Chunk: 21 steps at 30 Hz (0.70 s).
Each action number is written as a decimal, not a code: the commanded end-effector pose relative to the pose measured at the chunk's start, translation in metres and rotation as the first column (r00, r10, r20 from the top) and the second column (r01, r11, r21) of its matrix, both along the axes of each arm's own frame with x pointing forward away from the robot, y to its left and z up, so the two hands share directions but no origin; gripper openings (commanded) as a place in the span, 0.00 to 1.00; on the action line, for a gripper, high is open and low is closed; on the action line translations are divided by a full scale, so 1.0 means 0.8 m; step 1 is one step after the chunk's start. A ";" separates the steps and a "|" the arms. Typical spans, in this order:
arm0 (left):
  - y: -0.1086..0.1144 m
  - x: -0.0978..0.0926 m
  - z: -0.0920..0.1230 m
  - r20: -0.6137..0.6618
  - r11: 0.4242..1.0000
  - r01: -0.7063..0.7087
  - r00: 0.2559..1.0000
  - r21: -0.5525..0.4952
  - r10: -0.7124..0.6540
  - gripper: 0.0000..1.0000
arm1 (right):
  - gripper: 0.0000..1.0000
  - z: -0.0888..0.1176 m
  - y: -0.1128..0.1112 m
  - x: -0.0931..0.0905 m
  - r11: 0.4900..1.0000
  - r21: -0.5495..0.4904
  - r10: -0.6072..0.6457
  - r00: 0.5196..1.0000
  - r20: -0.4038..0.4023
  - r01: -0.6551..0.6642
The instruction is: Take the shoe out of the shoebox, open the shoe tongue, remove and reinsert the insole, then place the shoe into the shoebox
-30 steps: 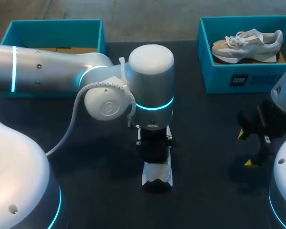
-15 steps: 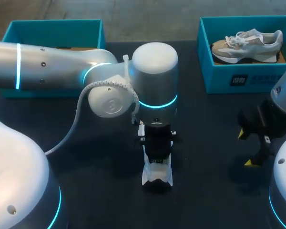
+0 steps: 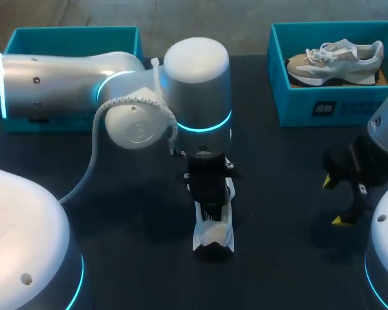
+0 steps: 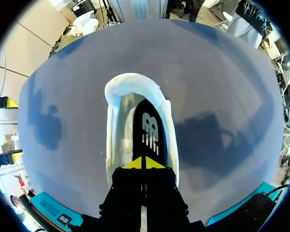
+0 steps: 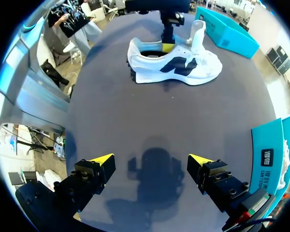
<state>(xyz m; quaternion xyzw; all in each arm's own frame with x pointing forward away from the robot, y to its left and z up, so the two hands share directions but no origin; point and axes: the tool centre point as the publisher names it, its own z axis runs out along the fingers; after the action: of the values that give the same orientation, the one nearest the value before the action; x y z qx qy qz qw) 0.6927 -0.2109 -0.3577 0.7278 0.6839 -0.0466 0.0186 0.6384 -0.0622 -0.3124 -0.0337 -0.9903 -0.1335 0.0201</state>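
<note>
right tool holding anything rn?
No, the right wrist view shows the right tool with its fingers wide apart, only table between them, and the white shoe well ahead.

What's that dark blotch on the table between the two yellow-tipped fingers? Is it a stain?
Right wrist view: probably no stain but a shadow cast on the table under the open right gripper. Left wrist view: similar soft shadows lie beside the white shoe. Head view: the left arm's cyan ring glows.

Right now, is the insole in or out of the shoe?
In: the black insole lies inside the white shoe, at the left hand's tips.
</note>
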 end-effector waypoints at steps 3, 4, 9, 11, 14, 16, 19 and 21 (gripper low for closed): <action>-0.004 -0.002 -0.008 0.020 1.000 -0.008 1.000 0.011 0.007 0.00 | 1.00 0.000 0.000 -0.002 1.000 -0.001 0.000 1.000 0.002 0.000; -0.004 -0.001 -0.009 0.029 1.000 -0.008 1.000 0.014 0.008 0.00 | 1.00 0.000 0.000 -0.002 1.000 -0.001 0.000 1.000 0.002 0.000; -0.007 0.006 -0.017 0.030 1.000 -0.021 0.999 0.019 0.021 0.00 | 1.00 0.000 0.000 -0.002 1.000 -0.001 0.000 1.000 0.002 0.000; -0.007 0.007 -0.019 0.028 0.999 -0.025 0.999 0.022 0.024 0.00 | 1.00 0.000 0.000 -0.002 1.000 -0.001 0.000 1.000 0.002 0.000; -0.008 0.006 -0.021 0.030 0.999 -0.025 0.999 0.034 0.024 0.00 | 1.00 0.000 0.000 -0.002 1.000 -0.001 0.000 1.000 0.002 0.000; -0.007 0.005 -0.020 0.033 0.999 -0.022 0.999 0.043 0.020 0.00 | 1.00 0.000 0.000 -0.002 1.000 -0.001 0.000 1.000 0.002 0.000; -0.005 0.003 -0.017 0.032 0.998 -0.023 0.999 0.050 0.021 0.22 | 1.00 0.000 0.000 -0.002 1.000 -0.001 0.000 1.000 0.002 0.000; -0.002 0.002 -0.014 0.032 0.998 -0.027 0.999 0.054 0.025 0.32 | 1.00 0.000 0.000 -0.002 1.000 -0.001 0.000 1.000 0.002 0.000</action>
<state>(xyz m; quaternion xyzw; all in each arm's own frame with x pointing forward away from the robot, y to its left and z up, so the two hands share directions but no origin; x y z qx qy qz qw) 0.6961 -0.2133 -0.3736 0.7205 0.6931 -0.0201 0.0108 0.6384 -0.0623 -0.3124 -0.0338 -0.9903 -0.1335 0.0201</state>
